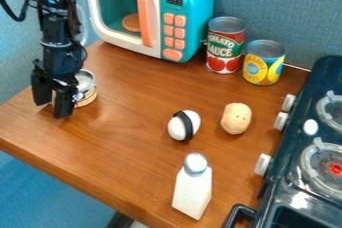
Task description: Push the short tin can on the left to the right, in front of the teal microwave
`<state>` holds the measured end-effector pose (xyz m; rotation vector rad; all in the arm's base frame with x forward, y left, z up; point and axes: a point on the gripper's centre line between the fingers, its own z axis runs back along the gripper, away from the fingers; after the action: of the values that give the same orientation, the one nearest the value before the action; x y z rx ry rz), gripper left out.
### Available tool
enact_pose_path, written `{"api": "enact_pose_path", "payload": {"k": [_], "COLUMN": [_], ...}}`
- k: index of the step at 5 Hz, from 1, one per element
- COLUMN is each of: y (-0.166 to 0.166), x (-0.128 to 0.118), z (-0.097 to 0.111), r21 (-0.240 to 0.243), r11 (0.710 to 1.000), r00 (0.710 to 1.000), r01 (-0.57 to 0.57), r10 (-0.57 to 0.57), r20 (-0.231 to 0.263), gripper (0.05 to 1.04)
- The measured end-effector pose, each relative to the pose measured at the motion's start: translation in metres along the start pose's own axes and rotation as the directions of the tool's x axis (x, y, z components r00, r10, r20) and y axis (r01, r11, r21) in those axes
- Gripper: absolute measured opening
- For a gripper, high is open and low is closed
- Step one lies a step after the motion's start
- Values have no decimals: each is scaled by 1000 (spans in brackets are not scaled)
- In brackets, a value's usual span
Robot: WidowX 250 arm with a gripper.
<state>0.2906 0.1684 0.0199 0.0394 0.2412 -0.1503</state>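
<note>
Camera view: over at the table's left side, the black gripper (53,108) hangs low, its fingers parted with nothing held between them that I can see. Just behind its right-hand finger sits the short can (87,92), partly hidden; whether they touch, I can't tell. Beyond, at the far side, stands a toy microwave (157,17), with the tomato can (225,47) and a yellow can (263,64) to its right. Nearer me are a black-banded egg (184,125), a potato (236,118) and an upright white bottle (192,191). The stove (294,162) lies along the right.
</note>
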Motion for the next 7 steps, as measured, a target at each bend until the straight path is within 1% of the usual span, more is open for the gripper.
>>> {"api": "enact_pose_path", "payload": {"k": [1,2,3,4,5,6,7], "y": [-4,-5,2,3,-4,-10,-20], "x": [19,46,58,59,48,32,18], "z": [3,14,17,19,12,24,58], "r21": [17,-1,9,11,2,11,-6], "r11": [999,999,1000,1000,1000,1000,999], "r00": [999,994,992,992,995,995,985], "r01": [31,40,28,22,23,17,52], "r10": [-31,-40,-29,-23,-23,-18,-51], "r20": [21,97,119,123,100,102,162], "gripper": [1001,1001,1001,1001,1001,1001,1001]}}
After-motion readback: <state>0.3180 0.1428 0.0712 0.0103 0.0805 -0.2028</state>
